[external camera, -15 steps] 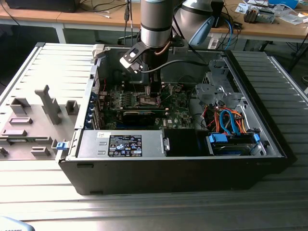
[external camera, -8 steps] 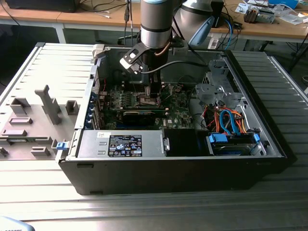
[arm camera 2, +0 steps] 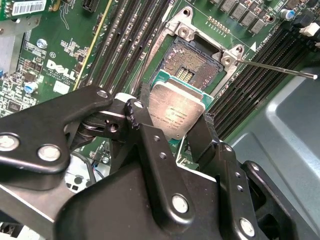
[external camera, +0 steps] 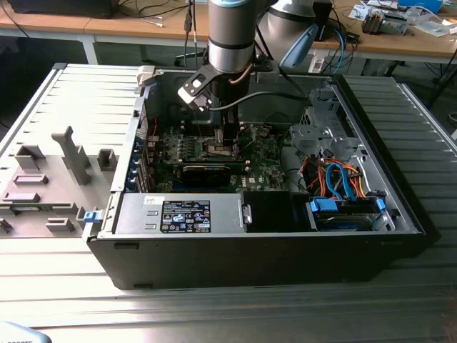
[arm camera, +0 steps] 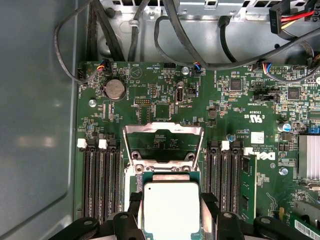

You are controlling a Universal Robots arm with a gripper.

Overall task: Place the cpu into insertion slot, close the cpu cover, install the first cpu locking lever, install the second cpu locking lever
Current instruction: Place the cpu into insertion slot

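- The black two-finger gripper [arm camera 2: 172, 122] has its jaws drawn in narrow, pinching opposite edges of the cpu [arm camera 2: 176, 112], a small flat square chip with a pale silver-grey metal top.
- The cpu hangs over the near edge of the bare open socket [arm camera 2: 192, 62] on the green motherboard [arm camera: 165, 100]; I cannot tell whether they touch.
- The cpu cover [arm camera: 163, 128], a thin metal frame plate, stands swung up.
- A thin metal lever [arm camera 2: 275, 67] juts free beside the socket.

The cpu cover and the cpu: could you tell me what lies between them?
The socket's screwed bracket lies between cpu cover and cpu, in the first wrist view.
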